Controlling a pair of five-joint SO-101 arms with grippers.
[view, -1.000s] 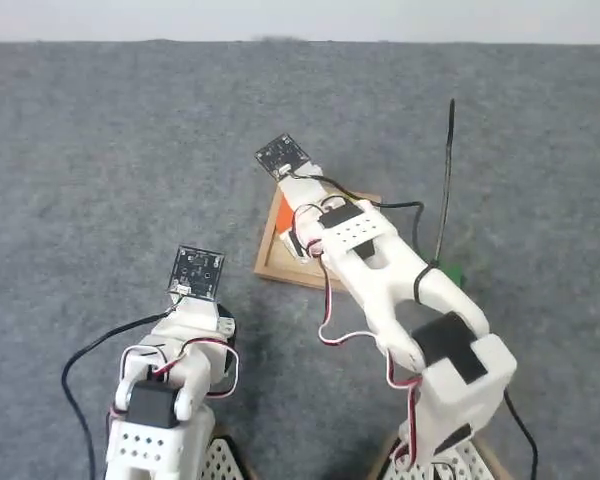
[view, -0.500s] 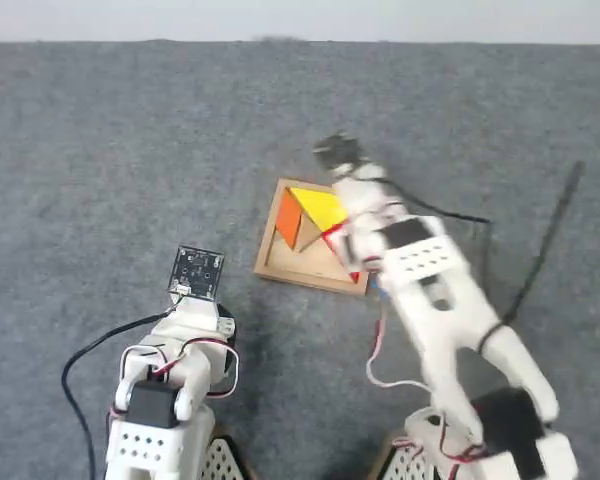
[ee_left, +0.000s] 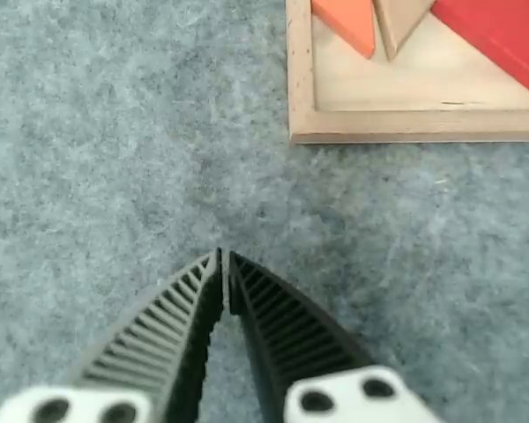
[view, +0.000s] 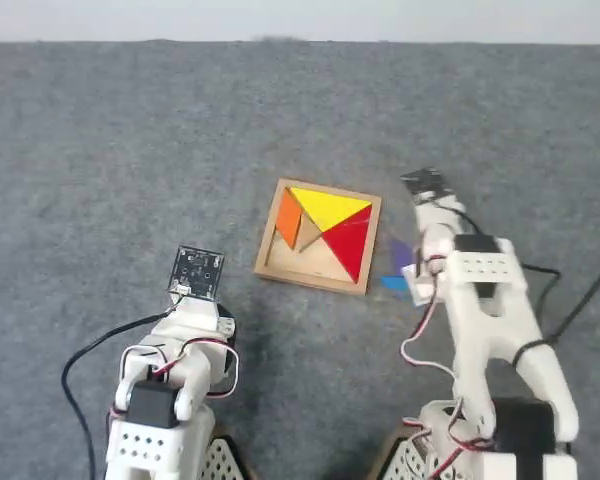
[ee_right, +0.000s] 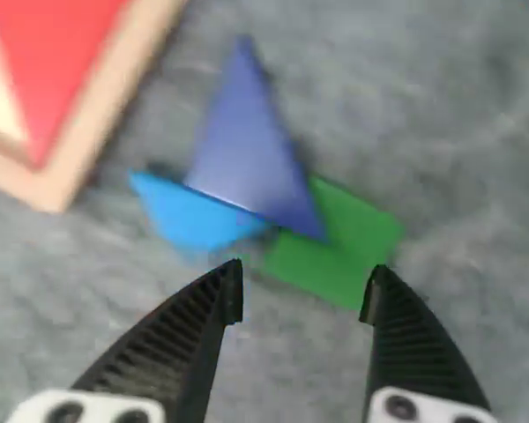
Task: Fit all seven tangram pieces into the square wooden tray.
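Wooden tray (view: 269, 262) sits mid-way across the grey felt-covered bench (view: 100, 130), partly filled.

Four pieces lie flat inside it:
- orange parallelogram (view: 287, 218) against the rim on the left arm's side
- yellow triangle (view: 328, 207) along the far rim
- red triangle (view: 350, 243) against the rim facing the right arm
- small tan triangle (view: 308, 232) wedged between orange and red

Bare tray floor shows along the near rim. I judge that gap is what the outstanding pieces must fill.

Three pieces are outside, heaped just beside the tray's near corner on the right arm's side. The light blue triangle (ee_right: 189, 216) and the green piece (ee_right: 344, 247) lie on the felt. The dark blue triangle (ee_right: 247, 154) overlaps both, so it probably rests on them rather than flat. I cannot tell its tilt for certain.

Right gripper (ee_right: 304, 273) hangs over this heap with jaws spread wide and nothing between them. The green piece's near edge lies between the tips. I read this as a position for a pick, since the heap is on this arm's side.

Left gripper (ee_left: 222, 257) has its jaws pressed together and is empty. It sits over bare felt short of the tray's near rim. I take it to be parked there to leave the tray clear for the other arm.

Risk: with the pieces overlapped, closing on one may drag its neighbours. The top one looks the safest to lift first.
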